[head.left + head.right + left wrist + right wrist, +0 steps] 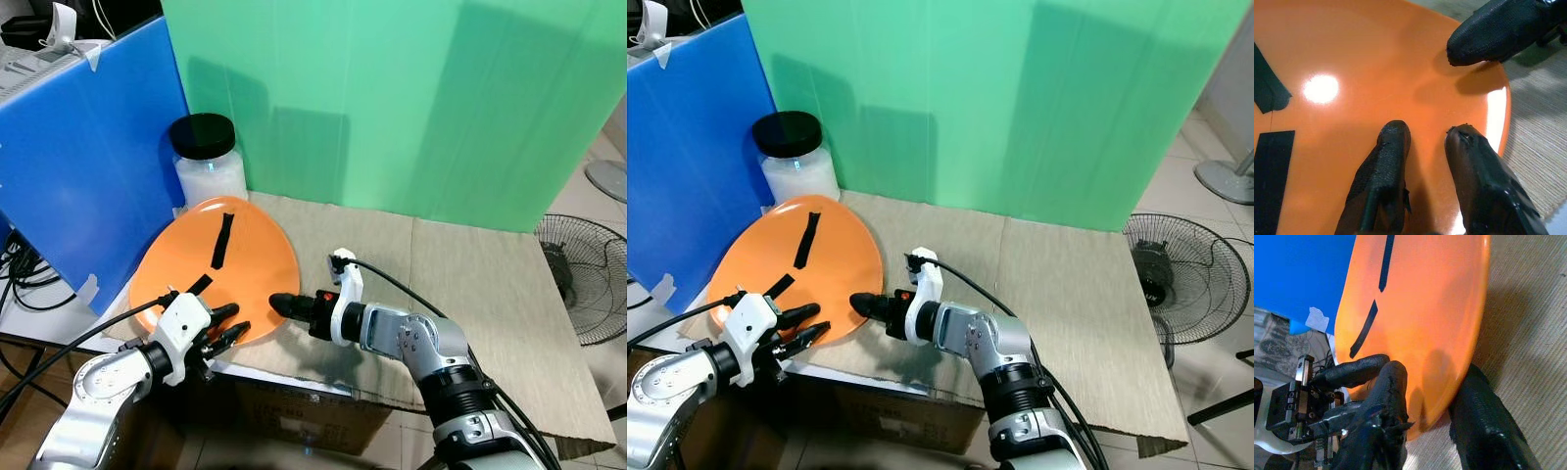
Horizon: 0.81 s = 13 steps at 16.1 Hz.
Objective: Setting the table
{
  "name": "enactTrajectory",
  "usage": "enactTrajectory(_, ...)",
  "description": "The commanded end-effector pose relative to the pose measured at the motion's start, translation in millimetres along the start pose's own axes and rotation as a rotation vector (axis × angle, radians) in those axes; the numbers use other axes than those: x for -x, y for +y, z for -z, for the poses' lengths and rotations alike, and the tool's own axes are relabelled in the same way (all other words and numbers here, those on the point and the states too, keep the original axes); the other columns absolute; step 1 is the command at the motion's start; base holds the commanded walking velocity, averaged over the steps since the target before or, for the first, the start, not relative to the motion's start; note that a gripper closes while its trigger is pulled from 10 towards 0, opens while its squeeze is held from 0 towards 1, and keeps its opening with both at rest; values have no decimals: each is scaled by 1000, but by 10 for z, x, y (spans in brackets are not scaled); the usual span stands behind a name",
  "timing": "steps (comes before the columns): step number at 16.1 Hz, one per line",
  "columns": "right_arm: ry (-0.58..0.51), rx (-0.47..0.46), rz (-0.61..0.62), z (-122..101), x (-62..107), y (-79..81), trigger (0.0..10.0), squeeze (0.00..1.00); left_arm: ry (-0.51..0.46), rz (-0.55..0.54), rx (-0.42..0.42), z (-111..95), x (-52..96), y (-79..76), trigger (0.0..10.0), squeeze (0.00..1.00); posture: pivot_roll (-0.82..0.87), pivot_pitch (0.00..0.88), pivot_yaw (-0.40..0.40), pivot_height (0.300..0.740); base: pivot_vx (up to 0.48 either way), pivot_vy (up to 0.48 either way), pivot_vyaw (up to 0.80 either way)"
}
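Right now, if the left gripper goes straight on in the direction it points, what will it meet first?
Probably the right gripper. The left gripper sits open at the near edge of the orange plate, pointing across it toward the right gripper's fingertip, though depth is unclear.

Glossy orange plate (250,264) crossed by black tape strips (223,240). Behind plate, frosted white jar (209,174) capped in black. Beneath plate, beige woven mat (470,284). Beside plate, blue panel (88,147) and green backdrop (411,98). Black-fingered grippers, silver arms.

plate (250,259): 1 (orange) | jar (207,162): 1 | fan (588,279): 1 | tools: 2
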State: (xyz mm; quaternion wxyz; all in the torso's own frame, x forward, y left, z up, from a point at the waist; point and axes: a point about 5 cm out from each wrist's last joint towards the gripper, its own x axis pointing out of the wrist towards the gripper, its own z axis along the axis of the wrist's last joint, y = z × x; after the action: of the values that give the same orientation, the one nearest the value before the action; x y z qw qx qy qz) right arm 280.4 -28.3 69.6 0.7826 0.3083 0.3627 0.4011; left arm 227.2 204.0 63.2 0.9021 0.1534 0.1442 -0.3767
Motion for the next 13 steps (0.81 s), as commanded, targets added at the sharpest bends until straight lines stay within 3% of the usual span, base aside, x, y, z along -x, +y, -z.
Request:
enactTrajectory(1, 5, 5, -22, -27, -77, 84, 0, 0, 112, 100, 34, 217, -51, -205, 10000, 0, -65, 0, -18, 740, 0, 0, 0)
enactTrajectory(8, -45, -19, 3, -99, -28, 24, 0, 0, -29, 70, -34, -189, -134, -178, 10000, 0, -60, 0, -9, 740, 0, 0, 0)
enactTrajectory(10, -75, -31, 16, -143, 22, -13, 0, 0, -121, 27, -32, -452, -166, -183, 10000, 0, -58, 0, -3, 740, 0, 0, 0)
enactTrajectory(12, -143, -38, 32, -264, 168, -68, 0, 0, -266, -65, 11, -839, -148, -165, 10000, 0, -54, 0, 1, 740, 0, 0, 0)
enactTrajectory(13, -167, -36, 36, -311, 232, -83, 0, 0, -299, -108, 12, -928, -126, -149, 10000, 0, -51, 0, 3, 740, 0, 0, 0)
